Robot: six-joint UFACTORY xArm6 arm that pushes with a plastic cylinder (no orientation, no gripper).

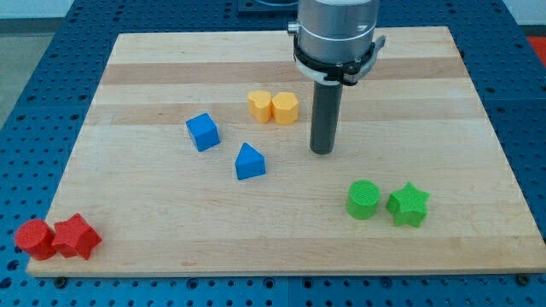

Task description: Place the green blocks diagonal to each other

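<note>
1. While I watched through the one camera, my tip [322, 151] rested on the counter [153, 68] near the middle, to the view's right of the two yellow blocks [274, 107] and apart from them.
2. There was no pincer on this arm to report as open or closed; it ended in the plain dark rod, touching no block.
3. The task's things lay toward the view's bottom right: the green cylinder [364, 199] and the green star [408, 205], side by side in a near-level row, touching or nearly so; I could not tell which from this angle.
4. Both sat below and to the right of my tip, with bare wood between.
5. I judged them light, rigid little pieces that would slide readily on the smooth wood and would not deform.
6. The cylinder's round wall would likely roll off a glancing push, so I would meet it square on its centre; the star's points could catch and turn it, so a push into a notch or flat flank looked safer.
7. Pushing one green block up or down the view would break the row into a diagonal.
8. The blue cube [203, 132], blue wedge [249, 161] and the red blocks [56, 238] stood well clear.
</note>
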